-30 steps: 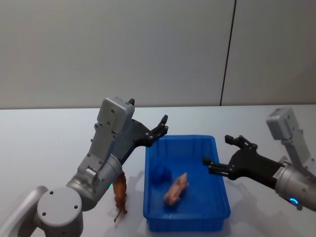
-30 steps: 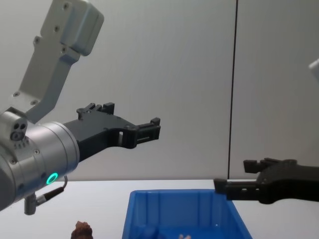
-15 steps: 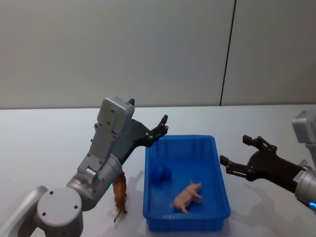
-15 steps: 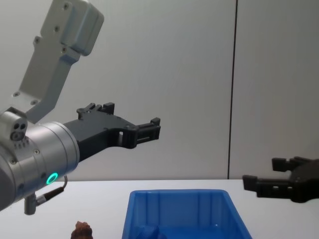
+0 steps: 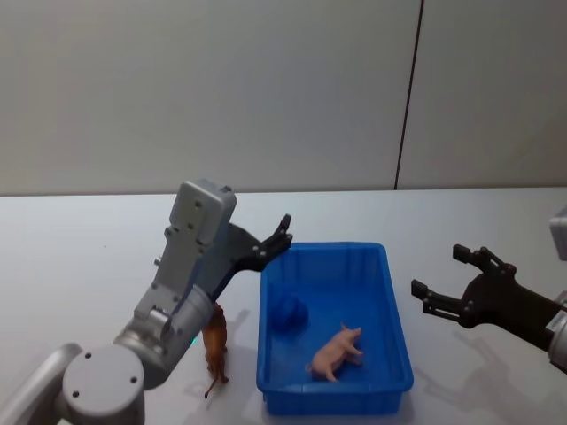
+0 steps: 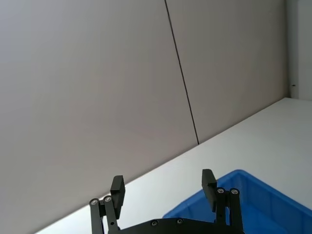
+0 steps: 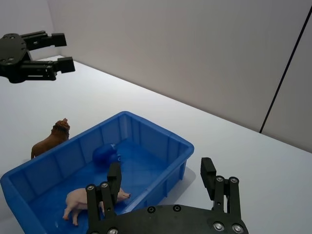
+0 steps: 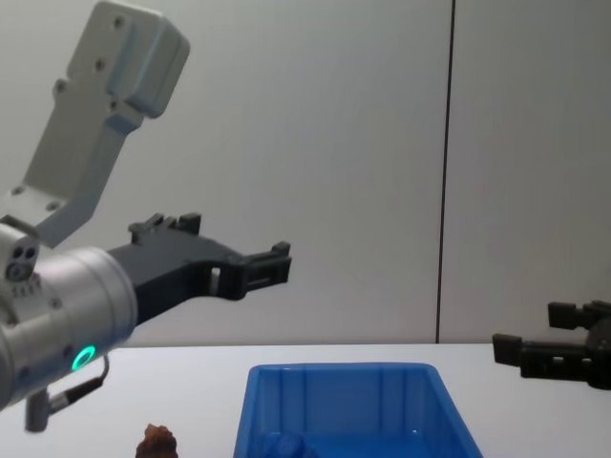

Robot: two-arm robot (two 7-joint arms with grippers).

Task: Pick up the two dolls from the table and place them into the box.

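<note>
Nearest: brown animal figure (image 5: 214, 345), upright on the desk (image 5: 80, 239), just outside the left wall of the box (image 5: 332, 400). Can't tell if it touches the wall.

Box sits flat on the desk, long side running away from the robot.

Both dolls are inside it:
- pig doll (image 5: 337, 352): on the box floor in the near half, toward the right wall. Looks to be on its side, snout pointing to the far right.
- blue doll (image 5: 288, 312): farther back, about mid-length, close to the left wall. Can't tell if it makes contact. Clearly apart from the pig.

Left gripper (image 5: 282, 232): raised high over the far-left corner of the box, well above the rim as seen from the chest camera. Fingers spread, nothing between them. Green status ring lit on that arm's wrist.

Right gripper (image 5: 438, 268): off to the right of the box and apart from it. It hovers above the desk, lower than the left one, aimed back toward the box. Fingers spread, empty.

Neither gripper touches the box, the dolls or the brown figure.

Far end: bare desk, then a plain wall (image 5: 221, 88) with one dark vertical seam right of centre.
</note>
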